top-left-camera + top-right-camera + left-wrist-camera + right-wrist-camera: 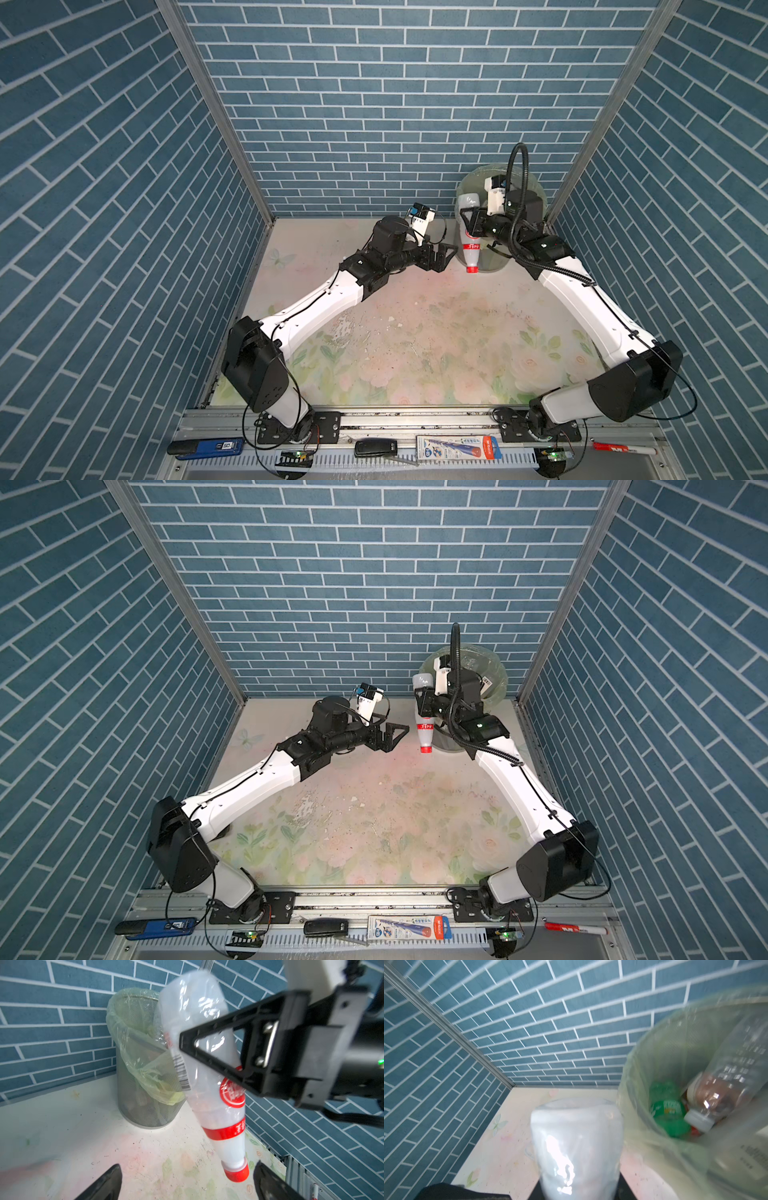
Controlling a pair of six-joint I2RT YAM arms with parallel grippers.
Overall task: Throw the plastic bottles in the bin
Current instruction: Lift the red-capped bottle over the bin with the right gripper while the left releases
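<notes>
Clear crinkled plastic bottle (209,1084), red cap down, clamped in the right gripper (467,224) just beside the bagged rim of the mesh bin (143,1095). Left gripper (448,259) released, apart. Green bottle (668,1113) lies inside; another is possibly brown, but it's blurred.

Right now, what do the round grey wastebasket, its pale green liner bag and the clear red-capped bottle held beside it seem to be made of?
Round grey wastebasket: probably metal mesh, matte; its wall shows a fine see-through grid.
Pale green liner bag: thin plastic film, glossy, translucent and wrinkled over the rim.
Clear red-capped bottle: thin plastic, shiny with bright glints; printed red label band.
</notes>
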